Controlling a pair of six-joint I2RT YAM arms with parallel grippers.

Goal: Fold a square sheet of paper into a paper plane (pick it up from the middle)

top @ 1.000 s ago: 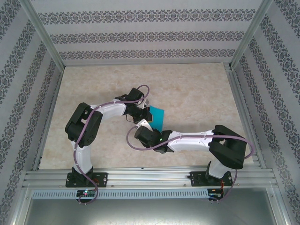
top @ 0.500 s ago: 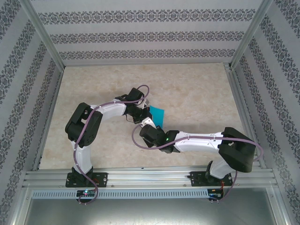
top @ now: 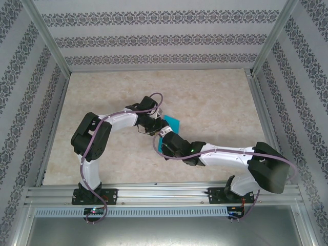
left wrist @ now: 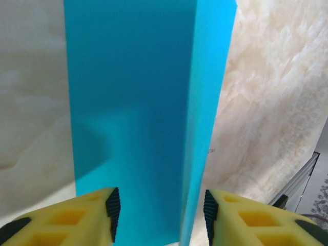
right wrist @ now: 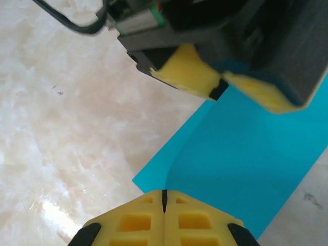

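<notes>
Standing spread apart, the left end effector has one yellow finger on each side of the teal-blue sheet of paper. The paper runs between the black pads without being clamped. The sheet is folded into a long strip with a straight crease along its right part. It lies on the pale marbled tabletop about midway across, just beyond the two wrists in the overhead view. From the right wrist, the left end effector hangs over the far part of the sheet. The right end effector has its fingers pressed together with nothing between them. Its tips sit at the near left edge of the paper, and it cannot be told whether they press on it. Behind the left end effector, the left arm bends down at the wrist. Its forearm runs left to a raised elbow, then drops to its base at the near left. The right arm stretches long and low from the sheet rightward to an elbow at the near right, above its base.
</notes>
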